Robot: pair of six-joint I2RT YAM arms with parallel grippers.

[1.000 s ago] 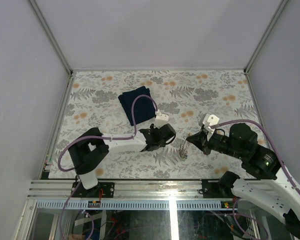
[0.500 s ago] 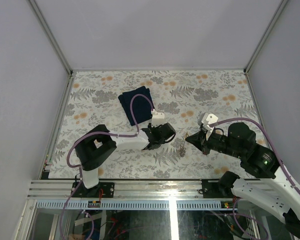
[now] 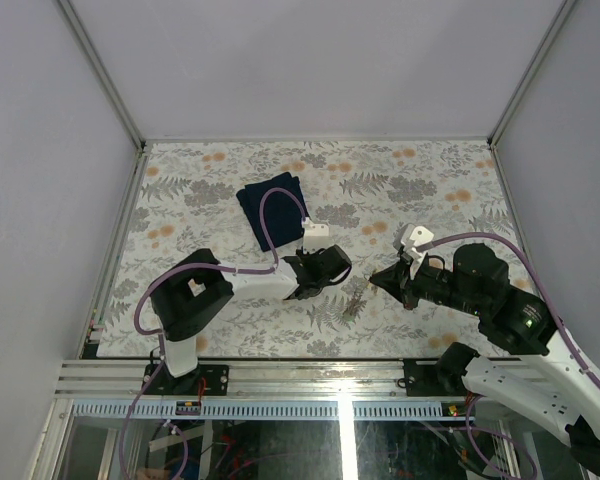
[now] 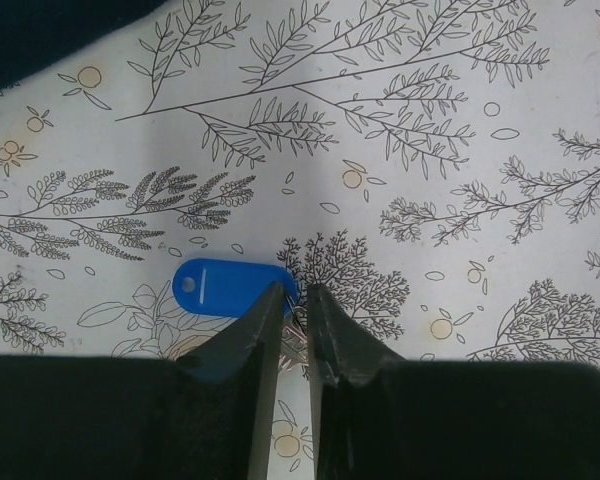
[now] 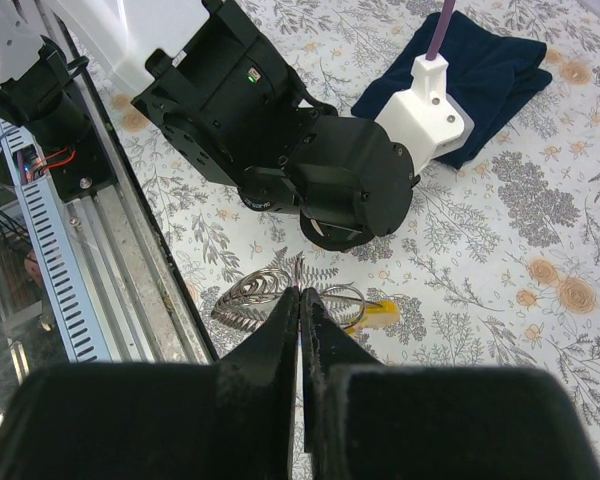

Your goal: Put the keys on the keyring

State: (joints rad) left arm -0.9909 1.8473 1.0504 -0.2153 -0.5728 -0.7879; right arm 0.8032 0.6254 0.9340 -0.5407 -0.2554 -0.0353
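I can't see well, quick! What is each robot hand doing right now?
Left gripper: nearly closed at the blue-tagged key; grip cannot be told.
Right gripper: closed on the keyring.

The navy cloth [image 3: 252,205] blocks the far left, while the table [image 3: 430,170] lies open at far right.

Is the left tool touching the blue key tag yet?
Cannot tell: left wrist view shows the left tool overlapping the blue key tag; height unclear.

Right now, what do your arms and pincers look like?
The left arm and right arm are black and white, each with a purple cable. The left pincer and right pincer have pointed black fingers.
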